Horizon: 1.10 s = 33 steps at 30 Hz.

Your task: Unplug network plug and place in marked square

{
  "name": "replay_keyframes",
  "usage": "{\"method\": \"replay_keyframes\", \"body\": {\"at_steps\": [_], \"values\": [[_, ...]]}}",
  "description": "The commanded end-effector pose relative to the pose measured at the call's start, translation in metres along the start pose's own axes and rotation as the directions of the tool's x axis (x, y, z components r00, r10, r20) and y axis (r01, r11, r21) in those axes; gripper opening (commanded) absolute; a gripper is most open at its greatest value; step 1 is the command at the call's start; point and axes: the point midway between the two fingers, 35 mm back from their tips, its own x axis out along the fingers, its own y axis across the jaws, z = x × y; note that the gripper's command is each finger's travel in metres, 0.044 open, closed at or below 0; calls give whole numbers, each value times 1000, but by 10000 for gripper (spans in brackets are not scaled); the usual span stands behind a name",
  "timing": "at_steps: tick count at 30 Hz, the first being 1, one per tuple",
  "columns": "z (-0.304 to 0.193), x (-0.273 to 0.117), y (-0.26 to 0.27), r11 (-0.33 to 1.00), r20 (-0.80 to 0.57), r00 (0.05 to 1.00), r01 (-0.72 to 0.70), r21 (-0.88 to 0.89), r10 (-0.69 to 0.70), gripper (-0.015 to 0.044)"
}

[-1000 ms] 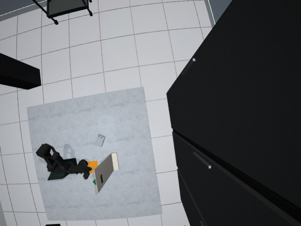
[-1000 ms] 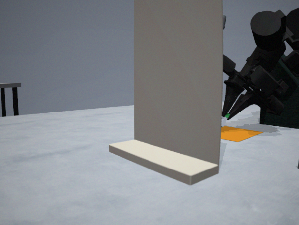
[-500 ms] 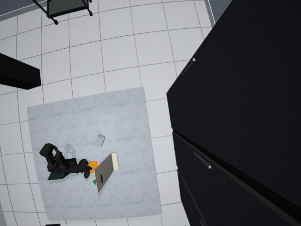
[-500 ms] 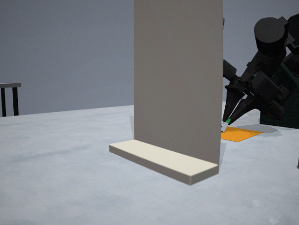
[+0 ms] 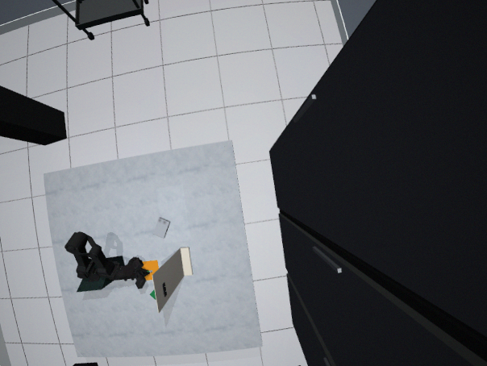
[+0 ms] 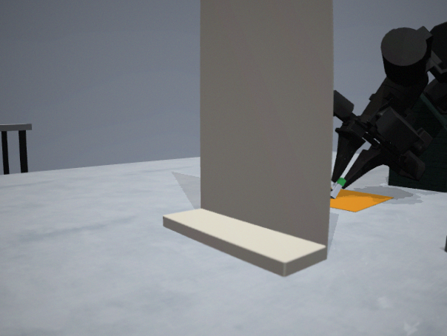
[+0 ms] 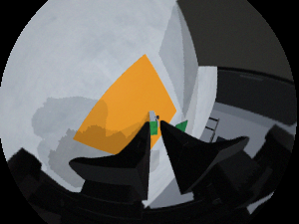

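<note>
One grey-and-green plastic plug (image 6: 336,190) (image 7: 152,128) tilts over the flat orange square (image 5: 151,264) (image 6: 360,202) (image 7: 127,99).
Release underway, likely: black pincer (image 5: 147,273) (image 6: 339,183) (image 7: 153,123) slightly parted; next, widen, then back clear.

Pale blue-grey mottled tabletop (image 5: 201,314) (image 6: 129,281) (image 7: 120,29), faint darker streaks, roughly four-sided from above. Orange square (image 5: 151,265) (image 6: 357,203) (image 7: 127,106) lay flat on it, near the panel. Upright grey-brown panel (image 5: 171,276) (image 6: 264,111) (image 7: 239,34) stood there on a cream foot (image 5: 186,262) (image 6: 244,236), foot flat on the surface. Small light-grey rectangular item (image 5: 161,227) lay apart from both, darker along one edge; too small to identify. Dark green base (image 5: 90,285) (image 6: 418,181) sat across the orange square from the panel. Shadows fell on the tabletop beside panel and base.
</note>
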Motion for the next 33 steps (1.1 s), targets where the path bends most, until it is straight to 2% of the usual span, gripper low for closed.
{"method": "replay_keyframes", "body": {"at_steps": [1, 33], "values": [[0, 0, 0, 1000, 0, 1000, -1, -1, 1, 156], [0, -17, -2, 1000, -2, 1000, 2, 2, -2, 156]]}}
